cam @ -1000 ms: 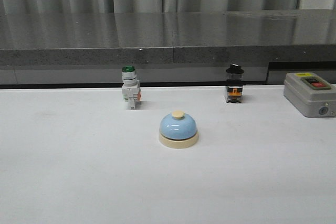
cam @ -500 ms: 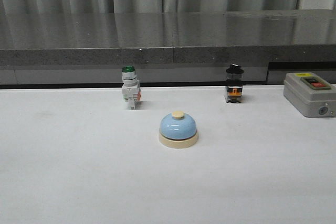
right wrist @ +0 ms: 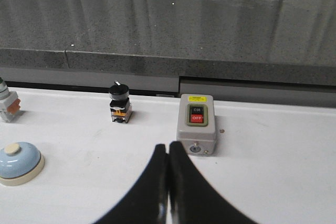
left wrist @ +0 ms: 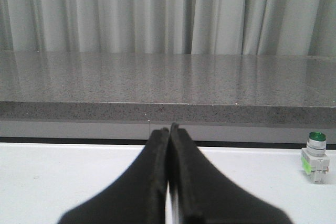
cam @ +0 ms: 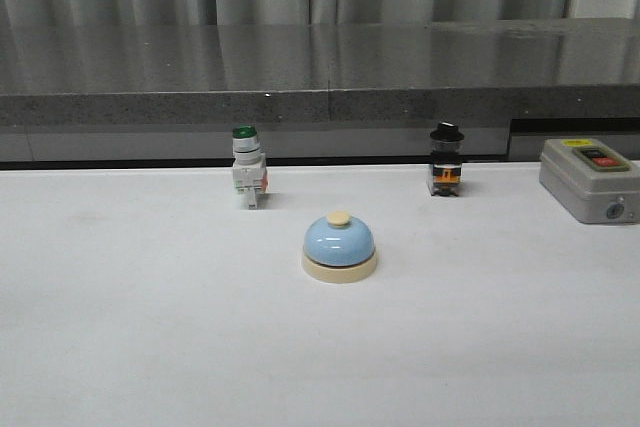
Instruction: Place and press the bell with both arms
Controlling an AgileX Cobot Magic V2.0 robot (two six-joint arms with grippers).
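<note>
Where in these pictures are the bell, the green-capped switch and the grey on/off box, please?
bell (cam: 340, 241): front view, on the blue dome.
green-capped switch (cam: 247, 167): front view, on its white body.
grey on/off box (right wrist: 197, 124): right wrist view, on its top face.

The bell (cam: 340, 243) has a light-blue dome, cream base and cream button. One switch (cam: 248, 180) is white with a green cap, the other (cam: 446, 160) black-capped with orange. The control box (cam: 590, 179) is grey, the tabletop (cam: 150, 337) white, the fingers (left wrist: 157, 182) black.
</note>
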